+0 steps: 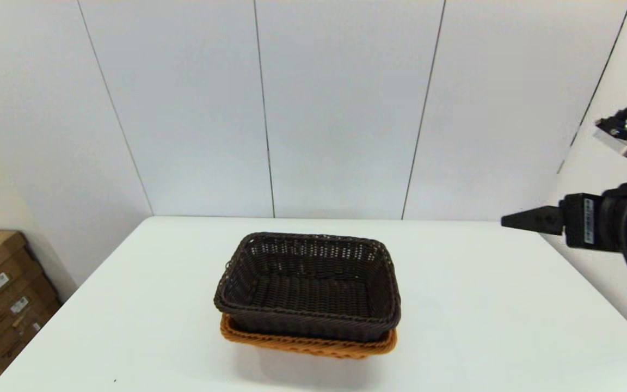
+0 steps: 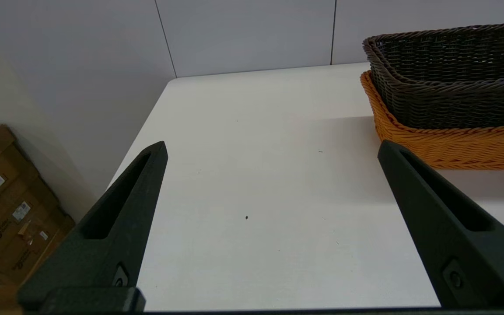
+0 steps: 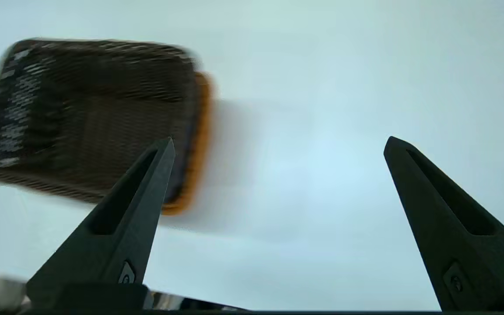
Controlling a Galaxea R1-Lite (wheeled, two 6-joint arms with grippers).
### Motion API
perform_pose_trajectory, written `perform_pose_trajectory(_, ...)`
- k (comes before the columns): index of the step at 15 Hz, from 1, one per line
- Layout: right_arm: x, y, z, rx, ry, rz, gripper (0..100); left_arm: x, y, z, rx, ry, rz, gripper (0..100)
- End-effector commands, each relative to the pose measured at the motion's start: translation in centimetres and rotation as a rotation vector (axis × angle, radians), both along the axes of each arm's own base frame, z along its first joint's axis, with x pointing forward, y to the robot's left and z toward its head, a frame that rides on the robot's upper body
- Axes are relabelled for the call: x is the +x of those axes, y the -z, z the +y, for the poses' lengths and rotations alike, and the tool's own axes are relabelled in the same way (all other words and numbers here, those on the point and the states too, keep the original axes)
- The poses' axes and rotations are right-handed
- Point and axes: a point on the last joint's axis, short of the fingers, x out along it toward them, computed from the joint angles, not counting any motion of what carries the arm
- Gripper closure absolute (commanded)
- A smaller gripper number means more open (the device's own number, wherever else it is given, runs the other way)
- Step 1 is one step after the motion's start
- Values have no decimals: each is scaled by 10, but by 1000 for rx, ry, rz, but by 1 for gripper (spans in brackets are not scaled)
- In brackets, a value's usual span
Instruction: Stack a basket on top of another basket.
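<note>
Dark basket (image 1: 308,286) sits nested inside the orange basket (image 1: 307,344), which rests on the white table (image 1: 482,326) near its middle. Only a strip of the orange rim shows beneath the dark basket's front and right sides, so the upper one appears seated low and fairly square, with a slight offset toward the rear left. Neither gripper touches either basket.

Right gripper (image 3: 278,144) is raised well above the table, to the right of the baskets and apart from them; its fingers stand wide apart and empty. Its view of the baskets is smeared, which suggests the arm is in motion. Left gripper (image 2: 271,148) hangs well above the table to the left of the baskets, fingers also spread wide, holding nothing.

Assessment: the stacking looks complete, and the step in hand is judged to be clearing the arm. To do this well, the right arm should travel upward and outward from the baskets, keeping its fingers spread and clear of the dark basket's rim, since a snag on the open weave could tip or shift the stack. The left arm needs no movement toward the baskets.
</note>
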Motion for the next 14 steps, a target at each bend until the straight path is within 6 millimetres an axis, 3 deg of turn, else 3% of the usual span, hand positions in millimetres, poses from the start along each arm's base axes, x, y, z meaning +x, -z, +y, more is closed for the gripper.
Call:
perform_pose_trajectory(1,-36,0,-21,7,71,-48,0,0,0,0,1,0,2,0)
perform_pose_trajectory(7,-68,11,-41,-20,149,-81,0,0,0,0,1,-2,2,0)
perform_pose_trajectory(14,-145,50,-53,-156,197,-176,0,0,0,0,1,-2,0,0)
